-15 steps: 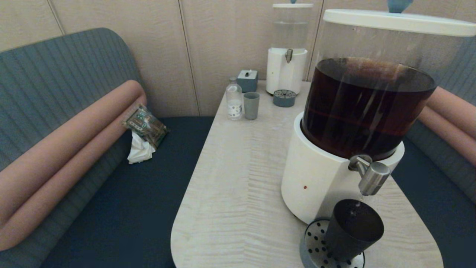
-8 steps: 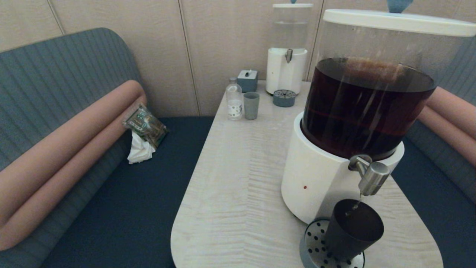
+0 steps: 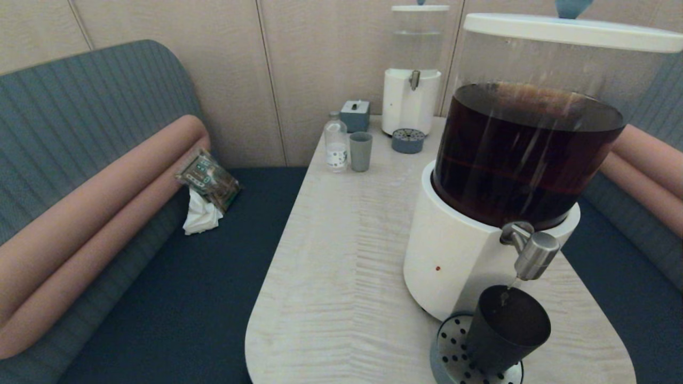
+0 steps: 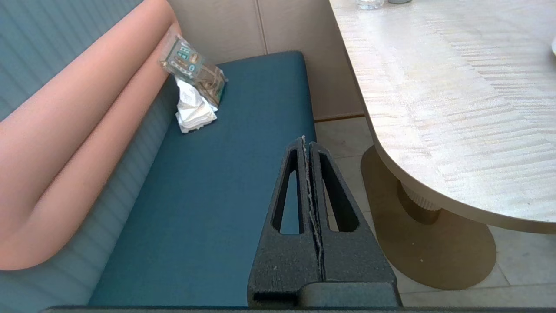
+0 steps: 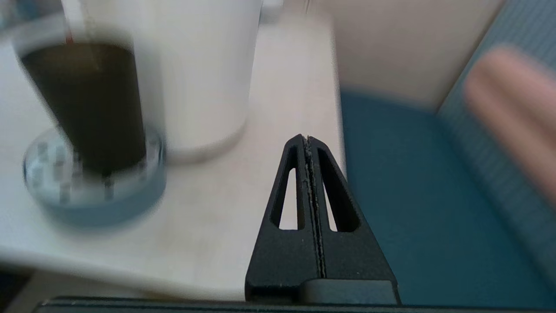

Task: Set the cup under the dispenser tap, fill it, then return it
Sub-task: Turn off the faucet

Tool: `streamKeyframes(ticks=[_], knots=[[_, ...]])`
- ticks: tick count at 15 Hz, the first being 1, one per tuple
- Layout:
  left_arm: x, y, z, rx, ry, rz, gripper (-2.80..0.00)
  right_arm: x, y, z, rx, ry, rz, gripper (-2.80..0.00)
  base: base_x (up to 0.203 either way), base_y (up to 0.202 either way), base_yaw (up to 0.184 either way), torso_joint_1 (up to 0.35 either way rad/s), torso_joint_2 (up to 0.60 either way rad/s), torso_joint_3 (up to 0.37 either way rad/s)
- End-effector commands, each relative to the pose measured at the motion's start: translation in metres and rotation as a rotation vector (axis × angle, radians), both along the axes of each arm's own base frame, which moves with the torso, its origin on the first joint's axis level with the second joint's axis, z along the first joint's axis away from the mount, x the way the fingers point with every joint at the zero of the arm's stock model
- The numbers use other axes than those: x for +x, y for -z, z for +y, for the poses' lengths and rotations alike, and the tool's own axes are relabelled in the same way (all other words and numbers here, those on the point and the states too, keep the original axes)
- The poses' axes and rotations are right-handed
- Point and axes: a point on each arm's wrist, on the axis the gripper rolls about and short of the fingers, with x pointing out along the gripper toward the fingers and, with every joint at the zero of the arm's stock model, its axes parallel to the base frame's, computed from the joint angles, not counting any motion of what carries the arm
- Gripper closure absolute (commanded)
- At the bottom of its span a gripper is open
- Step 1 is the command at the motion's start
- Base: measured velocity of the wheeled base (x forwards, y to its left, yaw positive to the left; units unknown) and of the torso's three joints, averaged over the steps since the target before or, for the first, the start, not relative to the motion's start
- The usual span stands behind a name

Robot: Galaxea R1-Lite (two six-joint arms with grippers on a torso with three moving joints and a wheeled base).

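**A:** Where is the cup?

**B:** In the head view the cup stands at the lower right of the frame, on a round perforated drip tray whose near edge is cut off by the bottom of the frame. The dispenser tap hangs just above the cup's rim, with a thin thread of liquid below its spout. How full the cup is I cannot tell: its inside is dark.

**A:** And the grippers?

**B:** Neither shows in the head view. In the left wrist view the left gripper sits at the lower centre of the frame, its two fingers pressed together, holding nothing, above the blue bench seat and beside the table. In the right wrist view the right gripper is also at the lower centre, fingers closed flat on each other, empty, over the table's edge near the right-hand bench.

**A:** Does that view show the cup?

**B:** Yes, at the upper left, blurred: the cup on the tray, with the dispenser's white base just behind. The tap is cut off at the top there.

**A:** Anything else hard to read?

**B:** The big dispenser's lid runs off the right side. On the bench, at the middle left, a crumpled packet lies on white paper; its print is illegible.
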Motion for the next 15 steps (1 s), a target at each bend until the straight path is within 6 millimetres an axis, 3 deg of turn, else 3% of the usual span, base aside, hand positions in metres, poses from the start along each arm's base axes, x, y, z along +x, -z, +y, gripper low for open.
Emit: streamKeyframes(ticks=[1,4,15], knots=[[0.0032,0.011,0.0,0.001,0.0,0.04,0.0,0.0014,0.0078,0.0,0.01,-0.003,0.041,0.0,0.0,0.0,0.0,0.0,0.0,0.0],[0.0032,0.011,0.0,0.001,0.0,0.04,0.0,0.0015,0.0141,0.0,0.03,-0.002,0.108,0.0,0.0,0.0,0.0,0.0,0.0,0.0],[0.0032,0.011,0.0,0.001,-0.002,0.041,0.0,0.0018,0.0136,0.0,0.053,-0.002,0.104,0.0,0.0,0.0,0.0,0.0,0.0,0.0]])
